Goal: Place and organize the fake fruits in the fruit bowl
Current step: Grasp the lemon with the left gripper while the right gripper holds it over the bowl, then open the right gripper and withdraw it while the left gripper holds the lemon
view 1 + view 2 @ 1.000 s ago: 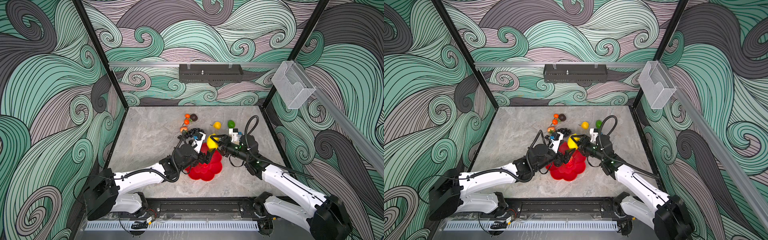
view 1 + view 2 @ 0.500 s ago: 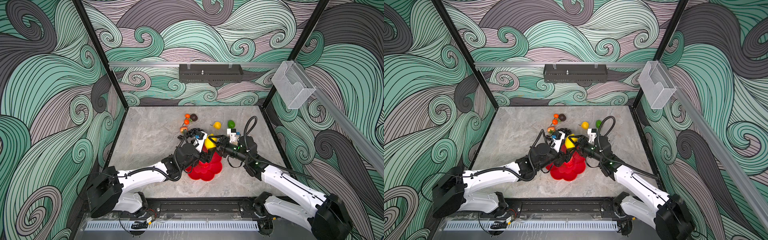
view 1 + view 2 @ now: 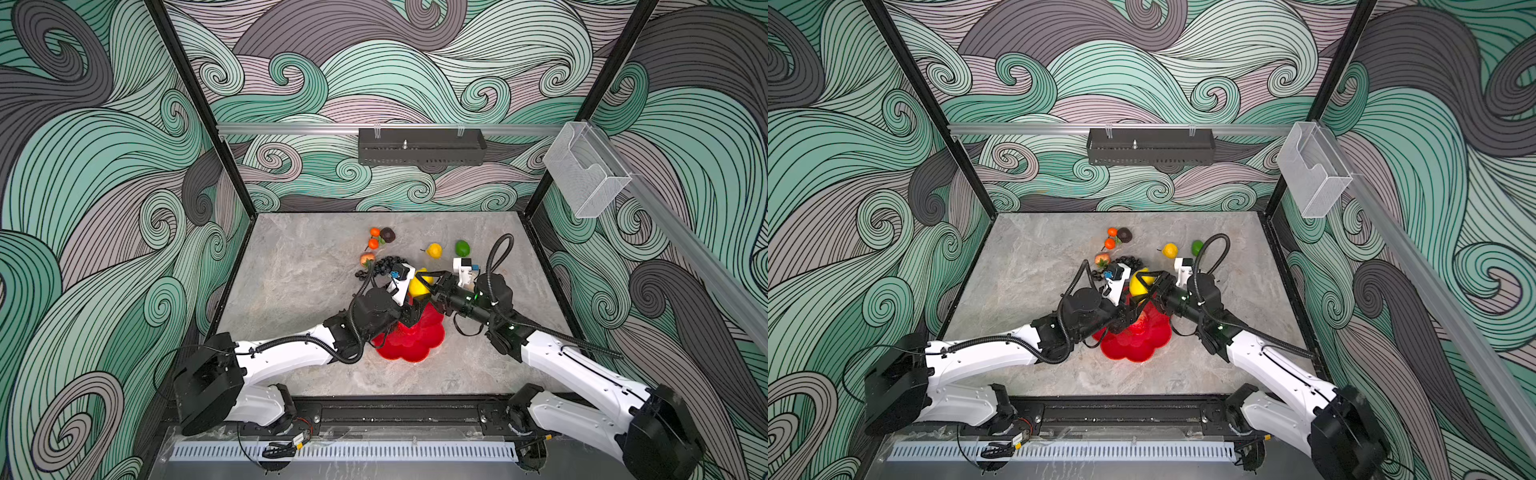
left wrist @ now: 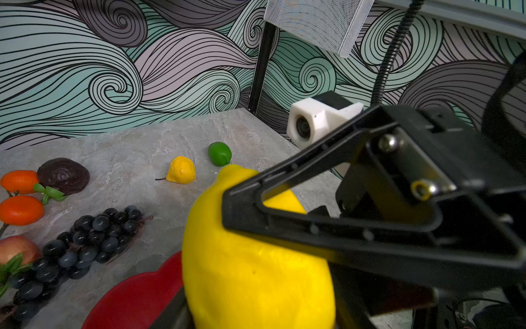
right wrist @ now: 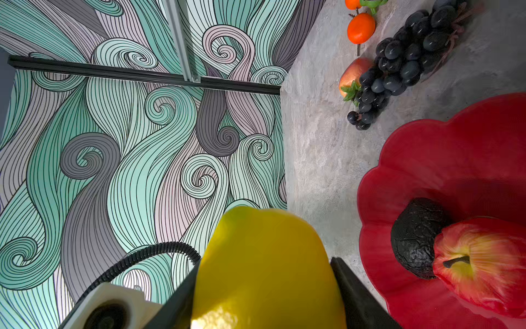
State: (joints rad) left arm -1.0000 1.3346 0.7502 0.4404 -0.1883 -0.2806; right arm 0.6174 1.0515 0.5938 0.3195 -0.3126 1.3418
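Note:
A big yellow lemon (image 3: 417, 284) (image 3: 1139, 284) hangs over the far edge of the red flower-shaped fruit bowl (image 3: 415, 349) (image 3: 1133, 351). My right gripper (image 3: 423, 286) (image 5: 264, 284) is shut on the lemon (image 5: 267, 270) from the right. My left gripper (image 3: 413, 305) (image 4: 259, 313) has come in from the left, and its fingers press both sides of the same lemon (image 4: 256, 270). In the bowl (image 5: 441, 159) lie a red apple (image 5: 484, 265) and a dark avocado (image 5: 415, 236).
Behind the bowl on the table lie a black grape bunch (image 3: 384, 266), a small peach-coloured fruit (image 3: 367, 258), two tangerines (image 3: 374, 239), a dark avocado (image 3: 387, 235), a small yellow pear (image 3: 434, 250) and a green lime (image 3: 462, 248).
My left gripper has moved in toward the lemon and its jaws have narrowed round it. The right gripper has shifted slightly left while holding the lemon.

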